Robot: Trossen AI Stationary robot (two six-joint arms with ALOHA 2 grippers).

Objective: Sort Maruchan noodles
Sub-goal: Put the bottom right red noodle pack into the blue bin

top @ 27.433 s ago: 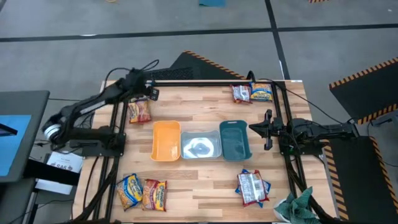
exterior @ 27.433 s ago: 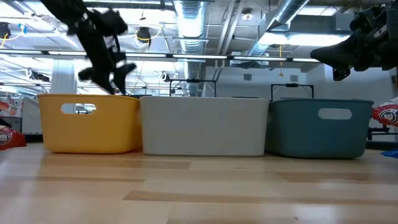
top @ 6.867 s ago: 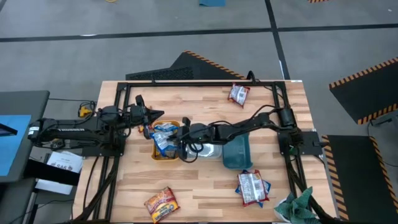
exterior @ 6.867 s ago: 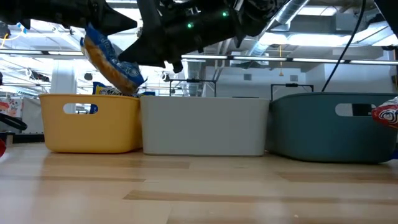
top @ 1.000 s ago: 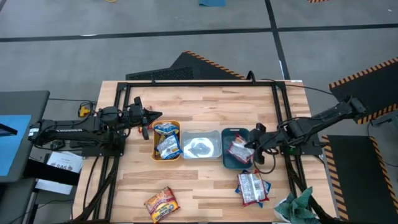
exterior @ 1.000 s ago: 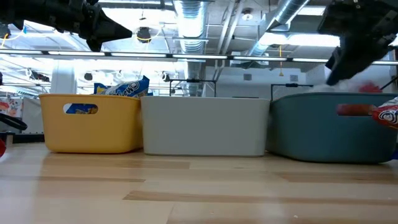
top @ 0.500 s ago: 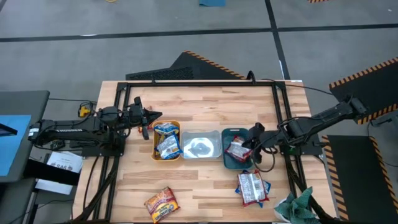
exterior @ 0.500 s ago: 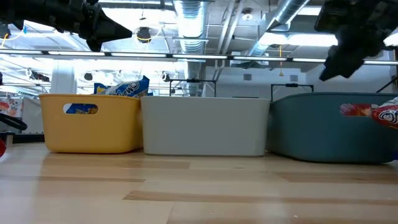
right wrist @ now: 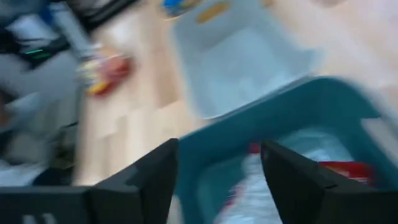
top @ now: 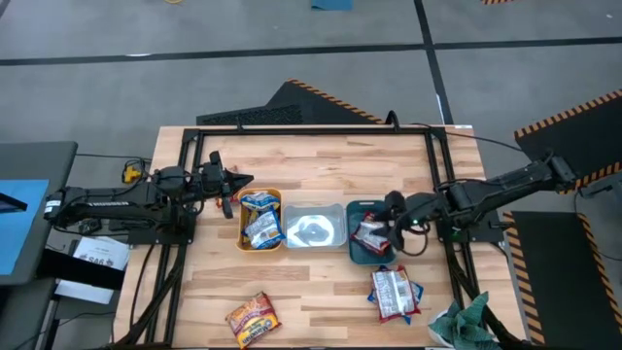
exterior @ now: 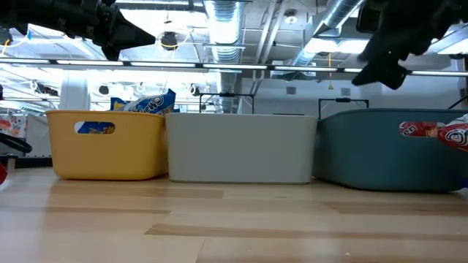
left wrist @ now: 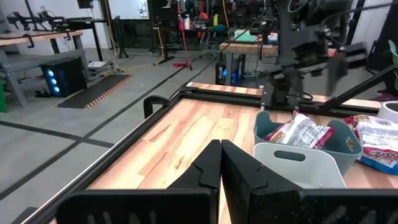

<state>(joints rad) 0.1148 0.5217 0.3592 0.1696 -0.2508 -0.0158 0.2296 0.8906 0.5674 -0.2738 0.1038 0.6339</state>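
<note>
A white-and-red noodle packet (top: 369,234) lies tilted in the teal tray (top: 356,207), one end sticking above the rim (left wrist: 300,132). My right gripper (top: 390,217) hovers just above it, open (right wrist: 217,186), with nothing between its fingers. Blue-and-yellow packets (top: 259,218) fill the orange tray (top: 241,239). The clear tray (top: 314,229) stands between the two. My left gripper (top: 233,183) waits shut (left wrist: 220,163) at the orange tray's far left corner. A red-orange packet (top: 251,318) and white-and-red packets (top: 394,292) lie flat on the table near the front edge.
A black frame (top: 311,129) runs round the table's back and sides. A green cloth (top: 463,325) lies at the near right corner. Bare wood shows behind the trays and between the front packets.
My right gripper has let go of the white-and-red packet, which has dropped into the teal tray and lies there tilted. The gripper has then drifted toward the table's left, staying over the tray.
</note>
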